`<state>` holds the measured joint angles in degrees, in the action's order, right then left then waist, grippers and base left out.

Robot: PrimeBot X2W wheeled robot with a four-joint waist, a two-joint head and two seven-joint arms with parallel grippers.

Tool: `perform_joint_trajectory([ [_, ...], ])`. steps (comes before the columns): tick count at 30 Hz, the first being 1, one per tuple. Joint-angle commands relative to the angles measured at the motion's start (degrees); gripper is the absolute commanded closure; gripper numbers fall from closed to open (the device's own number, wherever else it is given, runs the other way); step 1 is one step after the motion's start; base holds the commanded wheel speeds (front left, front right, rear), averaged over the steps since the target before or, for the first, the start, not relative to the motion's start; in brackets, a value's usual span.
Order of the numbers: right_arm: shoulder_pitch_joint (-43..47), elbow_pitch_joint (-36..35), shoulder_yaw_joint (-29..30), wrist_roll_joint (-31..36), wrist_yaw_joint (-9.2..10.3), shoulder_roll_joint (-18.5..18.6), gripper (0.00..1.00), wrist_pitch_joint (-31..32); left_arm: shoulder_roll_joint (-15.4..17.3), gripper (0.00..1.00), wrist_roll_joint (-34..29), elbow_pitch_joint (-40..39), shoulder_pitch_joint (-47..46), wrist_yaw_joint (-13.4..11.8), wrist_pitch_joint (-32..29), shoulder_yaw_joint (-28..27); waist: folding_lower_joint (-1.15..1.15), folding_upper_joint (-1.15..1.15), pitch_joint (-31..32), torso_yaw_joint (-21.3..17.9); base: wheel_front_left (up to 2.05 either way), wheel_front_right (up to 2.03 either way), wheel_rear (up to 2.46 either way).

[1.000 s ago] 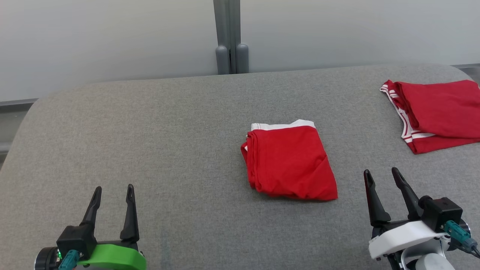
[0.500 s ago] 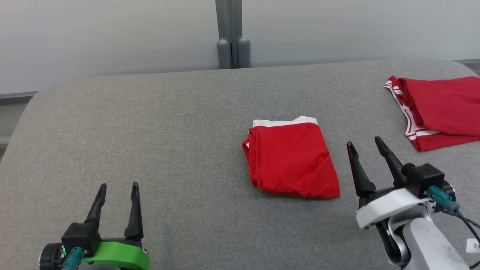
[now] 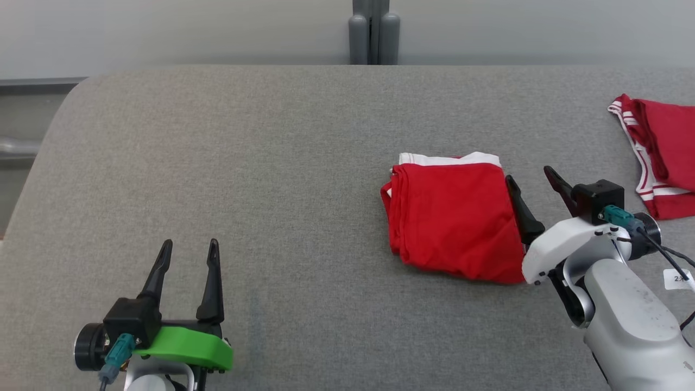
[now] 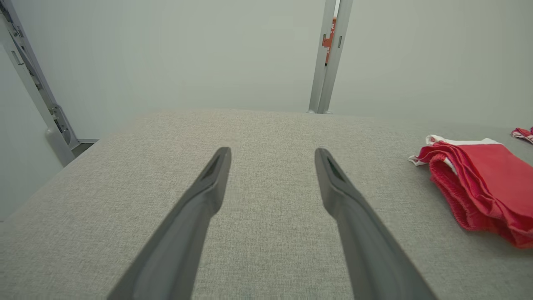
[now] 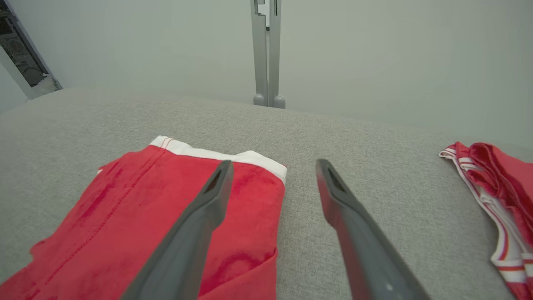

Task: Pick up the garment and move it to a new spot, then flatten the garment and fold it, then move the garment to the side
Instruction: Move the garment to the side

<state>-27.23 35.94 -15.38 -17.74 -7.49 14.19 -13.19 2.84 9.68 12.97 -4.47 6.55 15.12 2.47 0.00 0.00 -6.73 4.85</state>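
Right jaws apart, one finger (image 5: 198, 221) over the folded garment (image 5: 104, 208) in the wrist view. Left jaws apart, well away.

head cam: up high, looking down on grey surface (image 3: 271, 136) | wrist cams: low and close, facing the back wall (image 4: 166, 50) | all three share the red garment (image 3: 456, 217)

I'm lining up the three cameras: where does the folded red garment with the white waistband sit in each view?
Head view: folded red garment with white waistband, right of centre.
Left wrist view: garment at the far right edge.
Right wrist view: garment at lower left, reaching the bottom edge.
Shared landmark: grey upright post near the top middle.
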Motion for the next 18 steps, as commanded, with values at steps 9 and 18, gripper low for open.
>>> perform_joint_trajectory([
  [9, -4.49, 12.55, -2.11, -2.95, 0.02, -0.23, 0.0, 0.29, 0.13, 0.0, 0.83, -0.26, -2.72, -0.9, -0.02, 1.3, 0.0, 0.0, -4.45, 3.98, 0.0, 0.0, 0.0],
  [18, -6.51, 19.63, -6.12, -7.46, 0.03, -1.08, 1.0, 1.62, 0.13, 0.0, 1.48, -0.17, -3.99, -1.46, -0.02, 1.96, 0.0, 0.0, -5.9, 4.12, 0.0, 0.0, 0.0],
])
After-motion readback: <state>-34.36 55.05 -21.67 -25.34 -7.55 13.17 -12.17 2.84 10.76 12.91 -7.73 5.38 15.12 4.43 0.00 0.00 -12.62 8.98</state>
